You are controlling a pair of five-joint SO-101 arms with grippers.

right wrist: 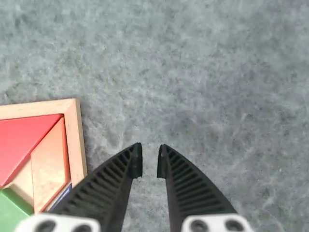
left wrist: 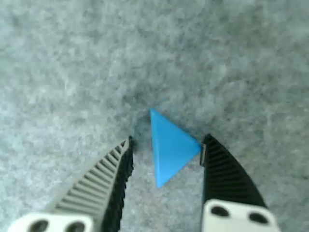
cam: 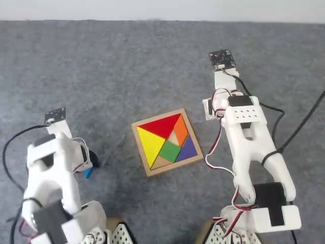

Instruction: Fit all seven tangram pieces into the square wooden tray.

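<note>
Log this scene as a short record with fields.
tray: wooden tray on grey carpet, between the arms
in tray: red, yellow, orange, green, purple pieces; two spots bare
outside: blue triangle on the carpet
left gripper: fingers open, either side of the blue triangle
right gripper: beside the tray's corner, fingers narrowly apart, holding nothing

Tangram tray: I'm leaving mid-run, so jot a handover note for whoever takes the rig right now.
Left pincer: open, straddling the blue triangle, which lies on the carpet, away from the tray.
Right pincer: barely open, empty, over the carpet beside the tray's rim.
Done: red piece, yellow piece, orange piece, green piece and purple piece sit in the tray.
Left: grip and seat the blue triangle; a tan central spot and a tan edge spot look unfilled.
</note>
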